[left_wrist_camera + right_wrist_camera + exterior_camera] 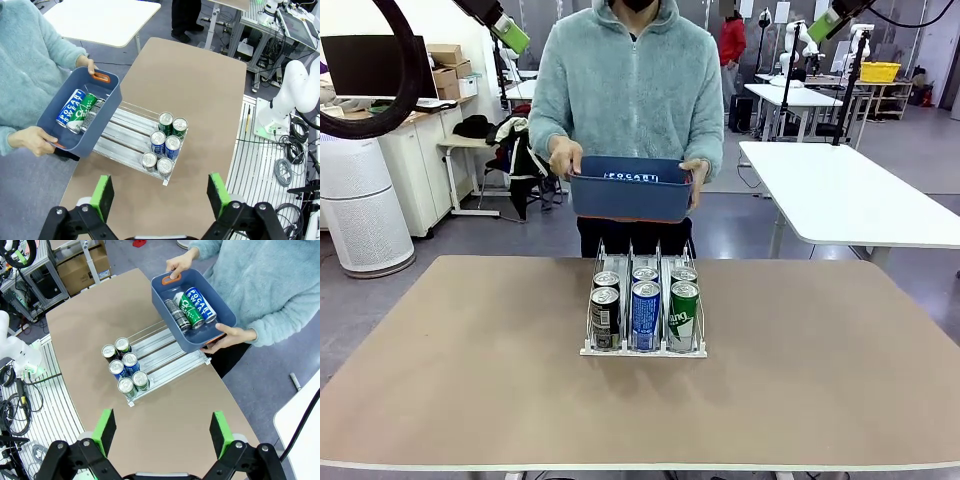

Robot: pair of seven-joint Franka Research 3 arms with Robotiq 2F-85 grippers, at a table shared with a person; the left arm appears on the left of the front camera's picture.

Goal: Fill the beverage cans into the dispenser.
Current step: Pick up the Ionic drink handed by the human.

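Observation:
The white dispenser (643,348) stands in the middle of the brown table with several beverage cans upright at its near end: black (605,318), blue (646,315) and green (683,315) in front, one more behind each. A person holds a dark blue bin (630,195) with both hands above the rack's far end. In the bin lie three cans: a Pocari Sweat can (70,107), a green one (84,107) and a black one (95,114). My left gripper (160,195) and right gripper (162,432) hang high above the table, both open with nothing between their fingers.
The brown table (470,380) spreads wide around the rack. A white table (850,190) stands behind to the right, an air purifier (360,205) to the left. White arm bases (295,95) (15,352) sit off the table's near side.

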